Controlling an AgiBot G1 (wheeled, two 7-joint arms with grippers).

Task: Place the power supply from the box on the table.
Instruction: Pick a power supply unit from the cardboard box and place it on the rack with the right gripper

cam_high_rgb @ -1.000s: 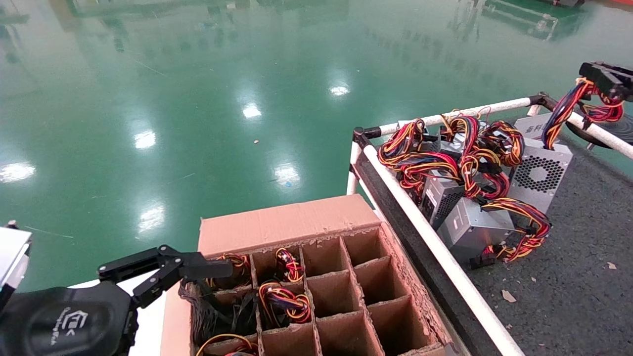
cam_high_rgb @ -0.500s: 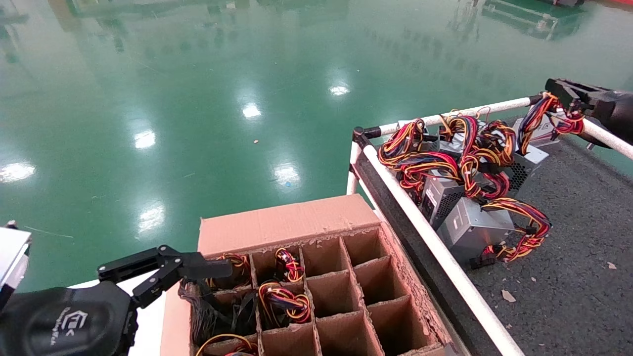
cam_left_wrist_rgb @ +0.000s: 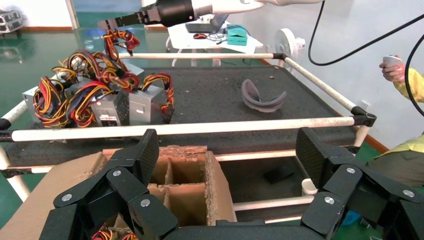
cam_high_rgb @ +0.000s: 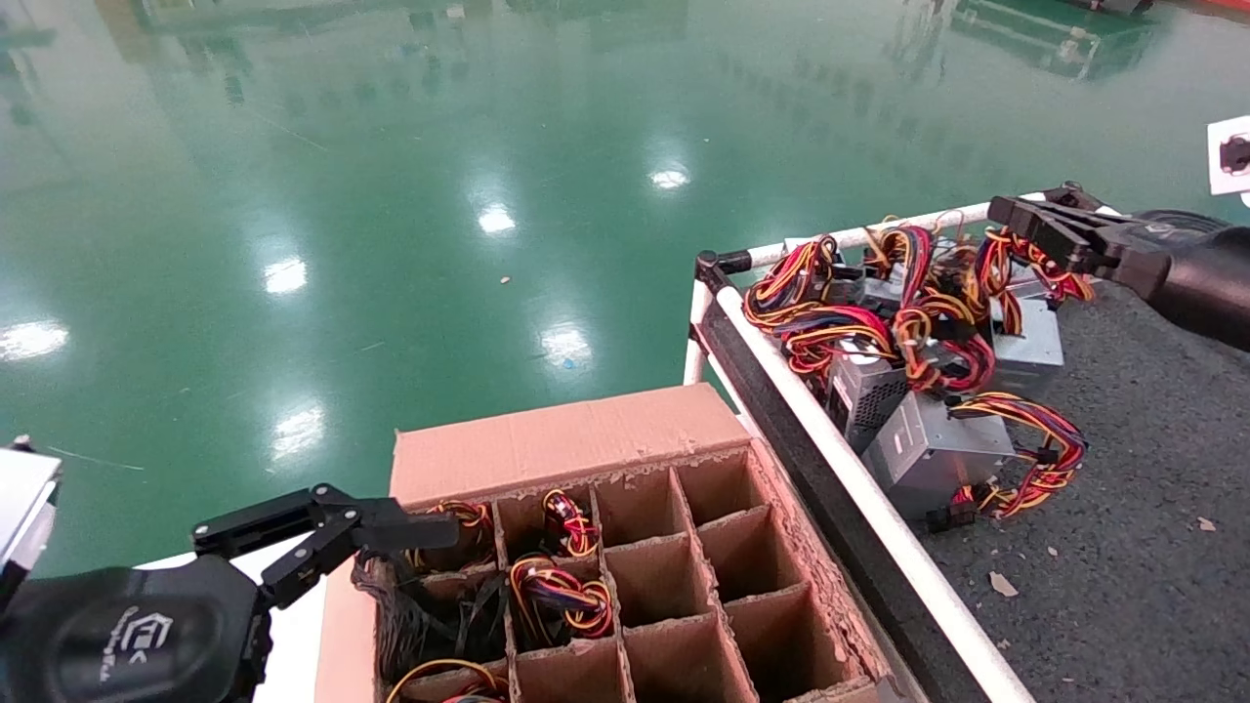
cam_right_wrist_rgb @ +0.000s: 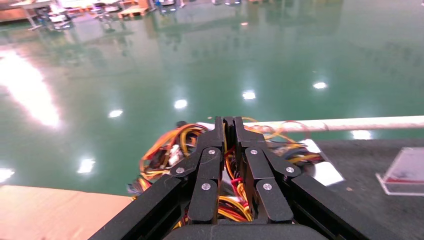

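My right gripper (cam_high_rgb: 1025, 220) hovers over the far edge of the table (cam_high_rgb: 1152, 508), shut on the red and yellow wires (cam_right_wrist_rgb: 235, 192) of a silver-grey power supply (cam_high_rgb: 1030, 337). That unit lies low against the pile, on the pile's right side. The left wrist view shows the same gripper (cam_left_wrist_rgb: 120, 22) with the wire bundle hanging below it. The brown cardboard box (cam_high_rgb: 566, 439) with its grid of cells stands left of the table rail. My left gripper (cam_high_rgb: 410, 532) stays open at the box's far left corner, fingers (cam_left_wrist_rgb: 145, 155) spread wide with nothing between them.
Several power supplies (cam_high_rgb: 928, 449) with tangled wires are heaped at the table's far left corner. Wire bundles (cam_high_rgb: 562, 596) fill the box's left cells. A white rail (cam_high_rgb: 859, 488) borders the table. A grey curved piece (cam_left_wrist_rgb: 262, 97) lies mid-table. A person (cam_left_wrist_rgb: 405, 75) stands beyond.
My right gripper has moved left and down with the power supply, which went from hanging with its fan grille showing to lying low by the pile. The left arm is unchanged.
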